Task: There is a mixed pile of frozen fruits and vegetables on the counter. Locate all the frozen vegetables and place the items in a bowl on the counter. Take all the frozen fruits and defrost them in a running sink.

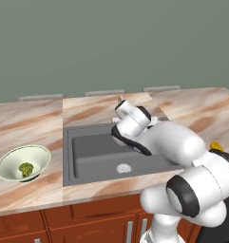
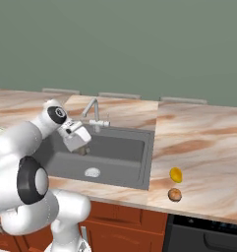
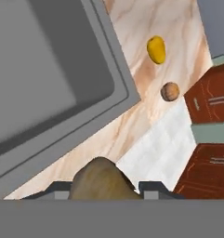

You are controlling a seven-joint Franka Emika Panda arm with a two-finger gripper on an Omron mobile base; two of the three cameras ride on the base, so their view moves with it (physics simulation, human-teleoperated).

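In the left base view, the sink [image 1: 94, 152] sits in the pinkish marble counter [image 1: 30, 123], its round drain [image 1: 123, 168] near the front of the basin. To the left of the sink stands the bowl [image 1: 23, 163], and a green floret [image 1: 25, 168] lies inside it. The white arm bends over the right half of the sink, and a bit of the yellow fruit [image 1: 214, 146] peeks out behind the arm's elbow at the right. In the right base view, the gripper [image 2: 82, 150] hangs above the left part of the basin, just in front of the silver faucet [image 2: 93, 112], and a small brown lump [image 2: 82, 151] shows at its tip. On the counter to the right of the sink lie the yellow fruit and, just in front of it and nearer the counter edge, a brown round fruit [image 2: 174, 195]; the two are close together but apart. In the hand view, the jaws are closed on the brown lump, which bulges up between the two dark fingertips [image 3: 153, 188] at the bottom. Beyond it run the grey rim of the sink and a strip of counter, with the yellow fruit and the brown round fruit lying side by side on the marble, well apart from the lump.
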